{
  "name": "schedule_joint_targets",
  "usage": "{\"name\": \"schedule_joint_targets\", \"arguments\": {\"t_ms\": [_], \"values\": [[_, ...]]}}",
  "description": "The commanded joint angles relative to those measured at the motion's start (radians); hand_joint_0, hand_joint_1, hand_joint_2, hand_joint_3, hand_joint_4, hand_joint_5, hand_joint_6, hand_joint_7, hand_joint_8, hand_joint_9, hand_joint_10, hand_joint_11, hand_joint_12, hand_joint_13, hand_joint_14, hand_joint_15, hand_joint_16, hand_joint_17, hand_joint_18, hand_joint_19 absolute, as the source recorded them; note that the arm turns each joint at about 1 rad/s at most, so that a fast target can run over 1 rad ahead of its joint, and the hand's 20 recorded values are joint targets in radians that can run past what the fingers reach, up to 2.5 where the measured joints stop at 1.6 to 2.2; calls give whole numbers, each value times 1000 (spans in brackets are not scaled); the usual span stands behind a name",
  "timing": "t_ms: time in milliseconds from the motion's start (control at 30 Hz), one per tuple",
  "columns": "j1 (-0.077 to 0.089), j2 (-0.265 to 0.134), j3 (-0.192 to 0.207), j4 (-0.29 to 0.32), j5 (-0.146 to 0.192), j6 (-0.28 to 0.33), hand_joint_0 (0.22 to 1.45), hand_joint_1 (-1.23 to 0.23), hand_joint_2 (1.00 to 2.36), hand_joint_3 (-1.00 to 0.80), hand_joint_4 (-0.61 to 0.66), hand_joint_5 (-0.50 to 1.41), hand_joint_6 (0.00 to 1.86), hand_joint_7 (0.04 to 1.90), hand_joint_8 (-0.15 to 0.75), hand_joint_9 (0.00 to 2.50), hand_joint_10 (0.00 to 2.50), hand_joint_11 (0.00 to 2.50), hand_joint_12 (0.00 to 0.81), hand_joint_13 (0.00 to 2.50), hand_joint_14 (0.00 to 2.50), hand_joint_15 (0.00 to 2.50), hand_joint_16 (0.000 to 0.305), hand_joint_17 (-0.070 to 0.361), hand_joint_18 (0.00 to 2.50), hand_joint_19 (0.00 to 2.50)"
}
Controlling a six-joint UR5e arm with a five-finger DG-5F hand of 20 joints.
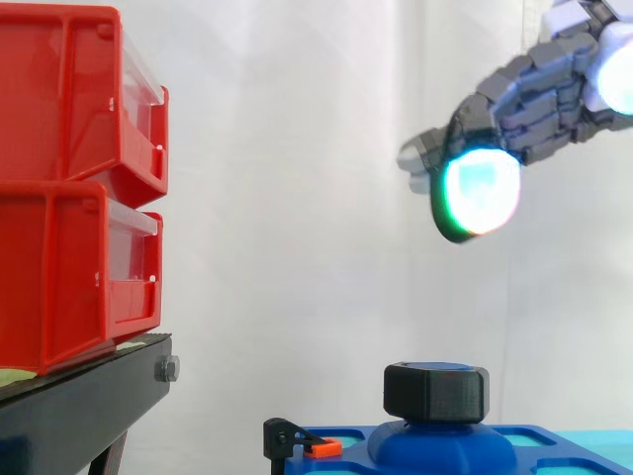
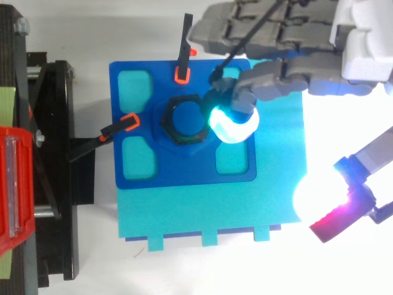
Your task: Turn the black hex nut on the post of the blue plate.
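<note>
A white curtain (image 1: 297,148) is seen behind the work, and red bins (image 1: 69,198) are stacked on a black stand (image 1: 79,396). The black hex nut (image 1: 436,391) is seated on the post (image 2: 186,117) at the centre of the blue plate (image 2: 184,169), away from its edges. The hand (image 1: 534,94) is held well above the nut, fingers extended, with nothing grasped.

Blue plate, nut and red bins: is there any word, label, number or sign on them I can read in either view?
None: the blue plate, the black hex nut, the red bins and the hand bear no readable word, number or sign.
</note>
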Motion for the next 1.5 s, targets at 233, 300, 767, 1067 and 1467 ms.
{"name": "schedule_joint_targets", "arguments": {"t_ms": [233, 300, 767, 1067, 1467], "values": [[7, -61, 3, 140, -5, 24, 443, -451, 1000, -500, 172, -253, 502, 769, 165, 0, 0, 0, 304, 0, 0, 0, 44, 99, 0, 0], [7, -83, 3, 166, -9, 27, 441, -446, 1000, -500, 166, -255, 502, 762, 165, 0, 0, 0, 305, 0, 0, 0, 44, 100, 0, 0], [-15, -147, 1, 259, -14, 44, 506, -878, 1000, -500, -1, -300, 502, 702, 84, 0, 0, 0, 268, 0, 0, 0, 41, 92, 0, 0], [-36, -147, -11, 255, -16, 41, 483, -995, 1000, -500, -99, -300, 501, 641, 75, 0, 0, 0, 271, 0, 0, 0, 42, 94, 0, 0], [-47, -149, -40, 287, -32, 36, 463, -1018, 1000, -500, -101, -300, 501, 640, 77, 0, 0, 0, 278, 0, 0, 0, 43, 96, 0, 0]]}}
